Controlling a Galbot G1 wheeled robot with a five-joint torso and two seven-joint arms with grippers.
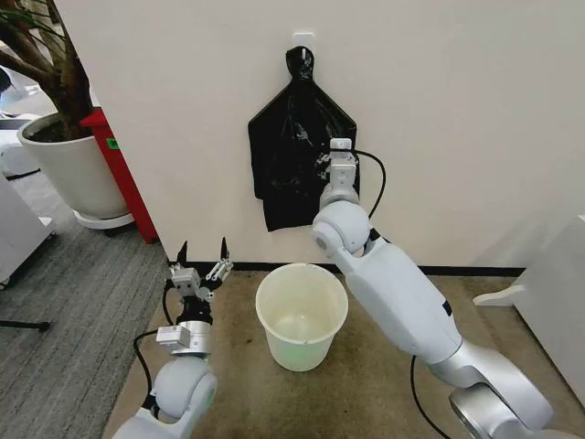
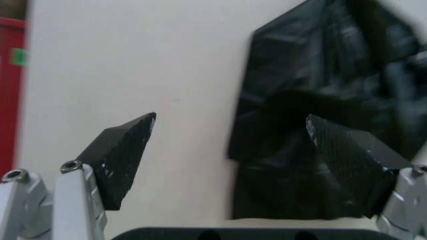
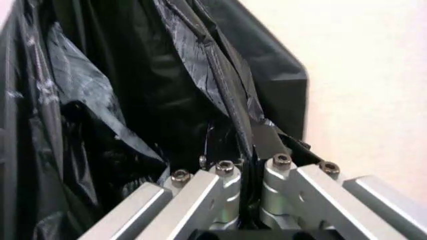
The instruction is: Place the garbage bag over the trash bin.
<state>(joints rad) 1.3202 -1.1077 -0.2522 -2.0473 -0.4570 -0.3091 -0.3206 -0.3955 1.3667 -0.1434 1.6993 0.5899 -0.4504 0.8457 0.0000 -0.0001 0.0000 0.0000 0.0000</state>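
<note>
Right hand pinching garbage bag fold, close-up; left hand spread beside trash bin.

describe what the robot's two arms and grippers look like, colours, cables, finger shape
Both arms have glossy white shells with silver-grey rounded joints and black cables looping outside near the wrists. The left gripper has bare silver metal linkages with hex bolts and two black, wedge-shaped fingertips with a fine textured pad surface. The right gripper has the same silver links and bolts, on a white and silver wrist block.

left pincer spread, blurry black bag beyond
</note>
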